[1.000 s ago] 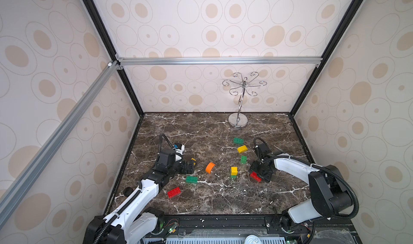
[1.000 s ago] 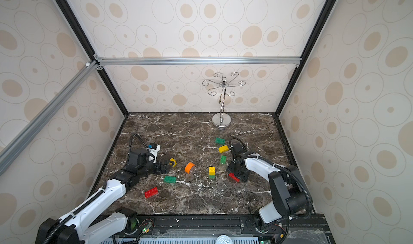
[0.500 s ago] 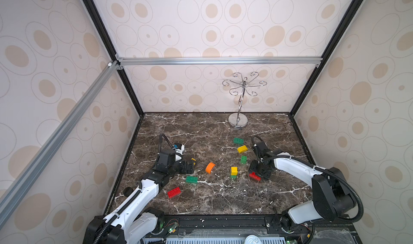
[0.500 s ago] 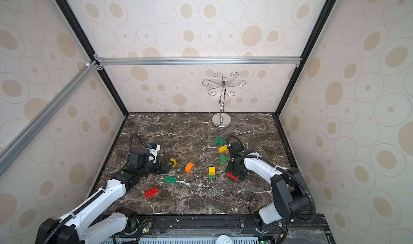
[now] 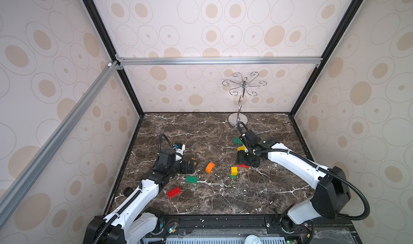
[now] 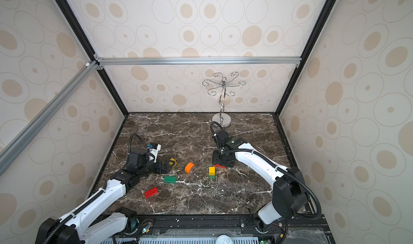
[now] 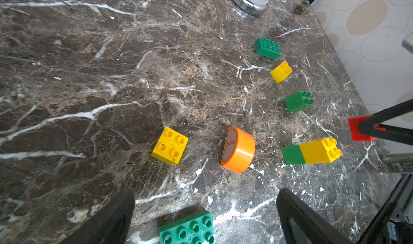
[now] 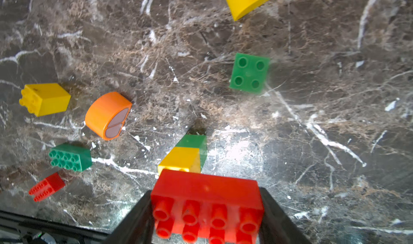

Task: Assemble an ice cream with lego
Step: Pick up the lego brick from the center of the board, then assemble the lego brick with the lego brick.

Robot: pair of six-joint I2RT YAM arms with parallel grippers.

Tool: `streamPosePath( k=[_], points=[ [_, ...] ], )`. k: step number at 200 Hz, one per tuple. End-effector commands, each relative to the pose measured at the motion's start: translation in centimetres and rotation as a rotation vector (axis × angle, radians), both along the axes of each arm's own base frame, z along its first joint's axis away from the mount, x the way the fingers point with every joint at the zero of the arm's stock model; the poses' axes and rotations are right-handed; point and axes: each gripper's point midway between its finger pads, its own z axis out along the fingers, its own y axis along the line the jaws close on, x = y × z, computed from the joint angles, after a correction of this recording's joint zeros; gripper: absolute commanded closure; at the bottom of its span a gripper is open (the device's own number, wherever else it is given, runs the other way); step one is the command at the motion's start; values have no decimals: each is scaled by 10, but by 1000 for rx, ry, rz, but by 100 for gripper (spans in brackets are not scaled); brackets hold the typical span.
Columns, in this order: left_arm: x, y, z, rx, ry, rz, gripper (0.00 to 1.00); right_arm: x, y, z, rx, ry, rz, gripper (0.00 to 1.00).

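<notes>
While the right claw (image 8: 206, 220) grips a red brick (image 8: 206, 187) and the left claw (image 7: 205, 211) gapes empty, only one yellow-green pair (image 7: 310, 151) is joined; other bricks (image 7: 169, 145) lie loose.

The left arm (image 5: 143, 193) and the right arm (image 5: 290, 162) wore glossy white shells between black joint housings (image 5: 330, 191). Black ribbed cable hoses (image 5: 367, 206) looped off both, cinched by thin ties. A white, blue-tipped cylinder (image 5: 179, 147) sat at the left wrist.
</notes>
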Motion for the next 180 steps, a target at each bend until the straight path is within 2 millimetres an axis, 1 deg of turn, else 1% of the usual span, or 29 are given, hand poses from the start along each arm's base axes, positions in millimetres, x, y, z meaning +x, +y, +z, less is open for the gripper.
streamPosePath(
  k=[1, 21, 91, 180],
  points=[
    [1, -4, 4, -34, -8, -8, 0, -12, 4, -3, -52, 61, 88, 46],
    [2, -4, 4, -33, -8, -8, 0, -13, 12, -4, -46, 77, 115, 47],
    [2, -2, 3, -27, -6, -2, 0, -12, 23, -8, -60, 101, 137, 47],
    [3, -2, 4, -23, -8, -2, 0, -11, 30, -12, -78, 103, 122, 48]
  ],
)
